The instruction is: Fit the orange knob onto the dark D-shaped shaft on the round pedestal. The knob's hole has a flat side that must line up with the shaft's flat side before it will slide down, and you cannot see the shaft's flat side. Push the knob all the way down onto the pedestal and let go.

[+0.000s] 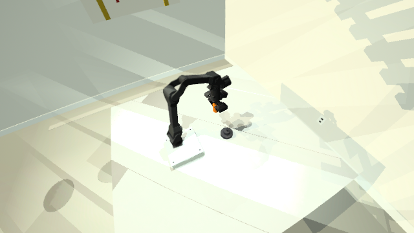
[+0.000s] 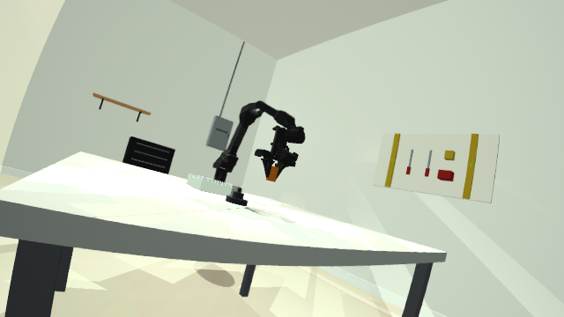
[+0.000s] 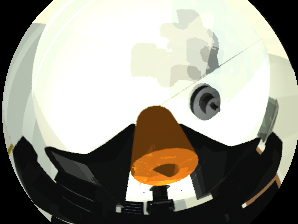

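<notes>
My gripper (image 1: 216,107) (image 2: 272,172) (image 3: 156,127) is shut on the orange knob (image 1: 213,108) (image 2: 272,173) (image 3: 160,144) and holds it in the air, well above the table. In the wrist view the knob's top end faces the camera. The round dark pedestal (image 1: 226,133) (image 2: 236,196) (image 3: 204,102) stands on the white table (image 1: 259,168) (image 2: 132,207), with the short dark shaft (image 1: 227,129) (image 3: 213,103) upright at its centre. The pedestal lies below the knob and off to one side, apart from it. The shaft's flat side does not show.
The arm's white base plate (image 1: 187,152) (image 2: 207,182) lies on the table beside the pedestal. Behind the table are a wall panel (image 2: 434,167) with red and yellow shapes, a grey box (image 2: 218,131) and a dark cabinet (image 2: 148,155).
</notes>
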Controlling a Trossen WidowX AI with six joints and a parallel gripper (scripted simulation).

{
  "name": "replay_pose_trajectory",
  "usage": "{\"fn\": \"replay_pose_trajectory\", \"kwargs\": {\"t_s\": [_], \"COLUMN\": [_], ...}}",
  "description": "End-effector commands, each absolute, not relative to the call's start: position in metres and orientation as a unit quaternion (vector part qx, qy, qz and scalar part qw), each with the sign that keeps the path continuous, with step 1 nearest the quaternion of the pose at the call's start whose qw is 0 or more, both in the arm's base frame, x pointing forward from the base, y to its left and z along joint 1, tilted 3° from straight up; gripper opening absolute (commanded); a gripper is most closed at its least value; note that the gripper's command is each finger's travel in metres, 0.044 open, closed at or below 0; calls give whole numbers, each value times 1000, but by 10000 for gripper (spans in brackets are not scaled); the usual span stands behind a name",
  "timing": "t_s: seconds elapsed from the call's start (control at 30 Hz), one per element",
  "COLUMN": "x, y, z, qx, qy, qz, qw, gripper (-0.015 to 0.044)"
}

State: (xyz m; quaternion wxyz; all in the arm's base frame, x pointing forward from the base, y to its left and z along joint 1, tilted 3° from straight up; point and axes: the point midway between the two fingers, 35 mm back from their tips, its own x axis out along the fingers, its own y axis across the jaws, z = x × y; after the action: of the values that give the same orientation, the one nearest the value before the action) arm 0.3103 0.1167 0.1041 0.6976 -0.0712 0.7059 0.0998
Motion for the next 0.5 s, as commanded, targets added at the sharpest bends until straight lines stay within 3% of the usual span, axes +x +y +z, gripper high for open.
{"fn": "replay_pose_trajectory", "kwargs": {"t_s": [0.0, 0.47], "x": [315, 328], "y": [107, 64], "z": [101, 90], "qx": [-73, -78], "qy": [706, 706], "qz": [101, 98], "qw": [697, 697], "gripper": [0, 0]}}
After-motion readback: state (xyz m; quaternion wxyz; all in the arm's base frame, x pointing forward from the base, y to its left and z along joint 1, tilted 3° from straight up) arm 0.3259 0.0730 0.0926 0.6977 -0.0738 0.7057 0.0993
